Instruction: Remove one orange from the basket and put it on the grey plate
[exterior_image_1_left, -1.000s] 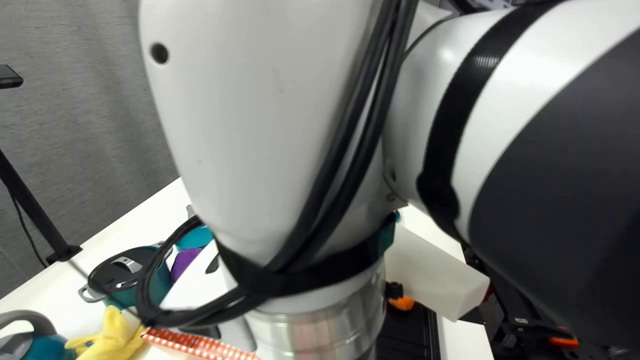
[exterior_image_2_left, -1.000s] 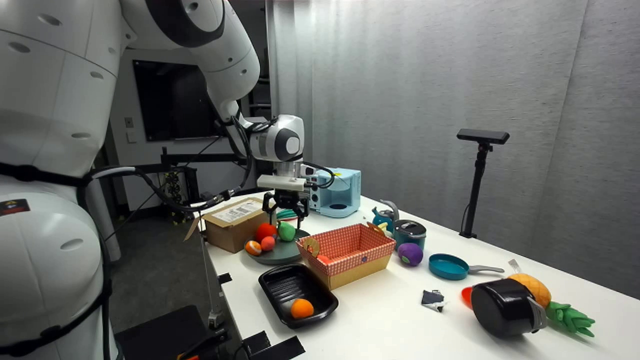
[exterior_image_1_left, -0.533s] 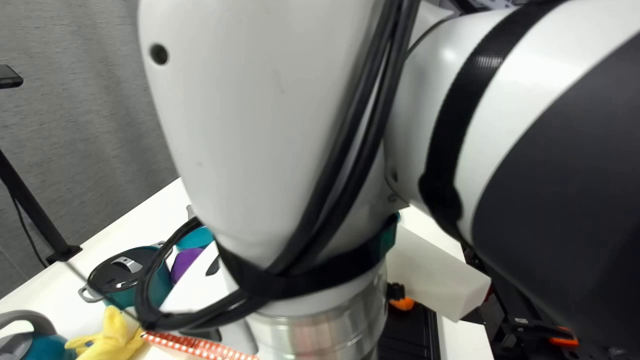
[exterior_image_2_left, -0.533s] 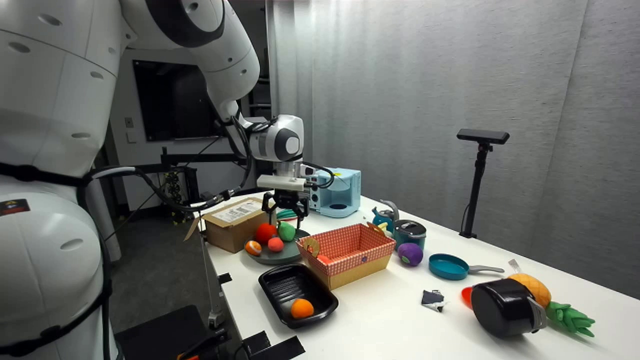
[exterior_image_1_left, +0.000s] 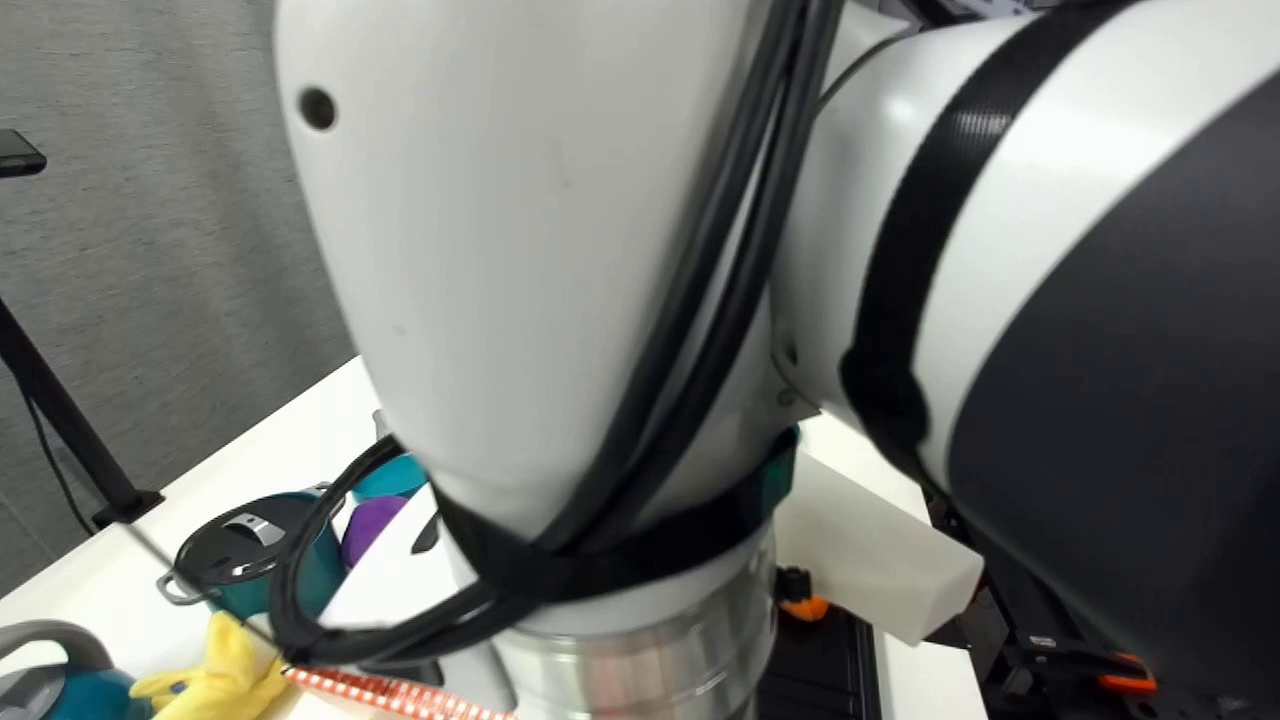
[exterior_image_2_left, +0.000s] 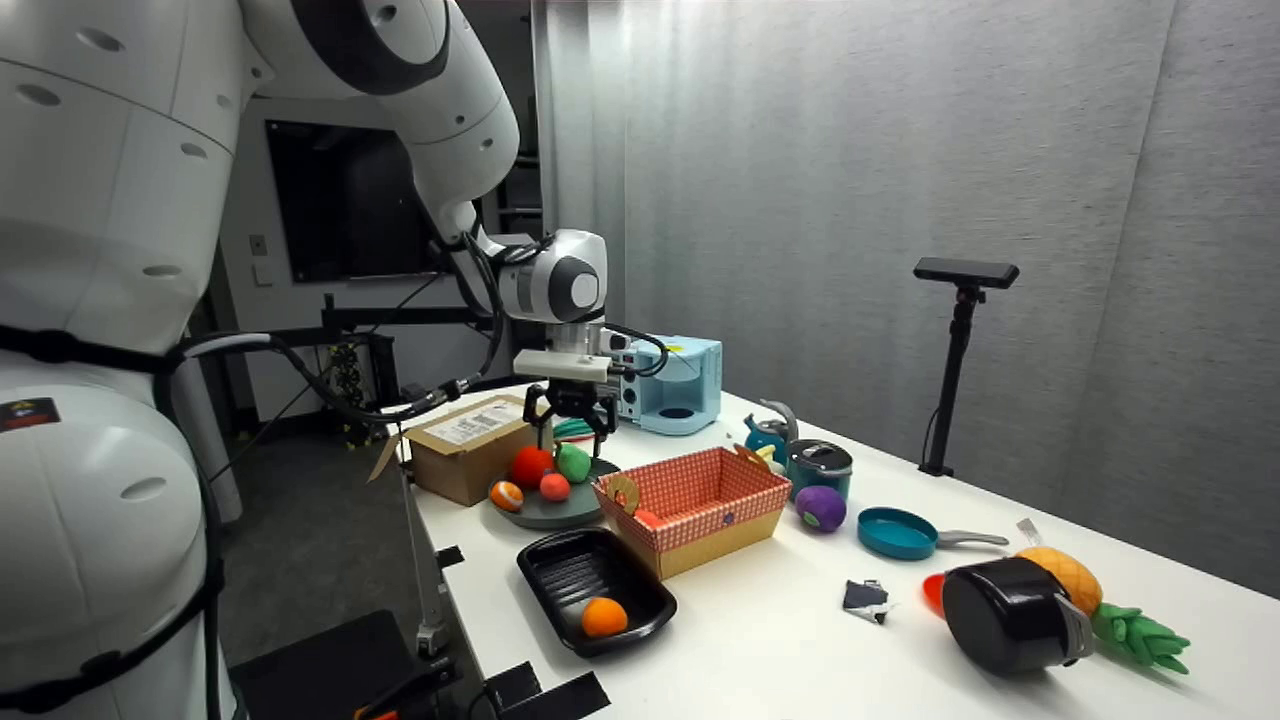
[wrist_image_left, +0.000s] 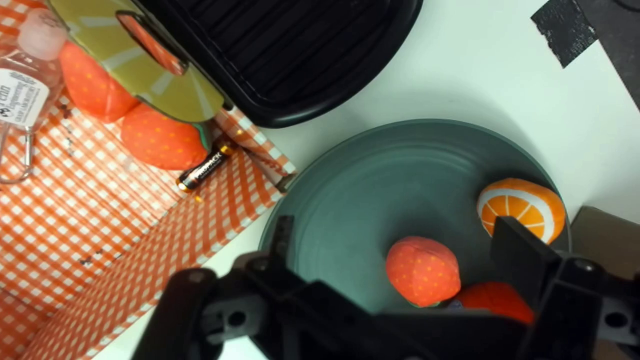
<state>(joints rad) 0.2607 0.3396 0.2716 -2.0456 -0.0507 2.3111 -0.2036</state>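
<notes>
The white table (exterior_image_2_left: 760, 650) is crowded toward its far end: a pale blue coffee maker (exterior_image_2_left: 705, 385), a cardboard box (exterior_image_2_left: 465, 465) and the grey plate (wrist_image_left: 360, 200) all sit there. The checked basket (exterior_image_2_left: 725, 545) stands just beside the plate, with a black tray (exterior_image_2_left: 590, 560) next to it. Past the basket come a kettle (exterior_image_2_left: 766, 440), a lidded teal pot (exterior_image_2_left: 825, 482), something purple (exterior_image_2_left: 821, 509) and a teal pan (exterior_image_2_left: 893, 533). Nearer me, 1 black pot (exterior_image_2_left: 1000, 620) lies tipped over beside a pineapple (exterior_image_2_left: 1072, 578).

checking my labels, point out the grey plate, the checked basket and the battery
Grey plate (wrist_image_left: 385, 195), in the wrist view: its bare inside.
Checked basket (exterior_image_2_left: 700, 532), in an exterior view: its outer wall.
Battery (wrist_image_left: 205, 168), in the wrist view: its black label.
</notes>
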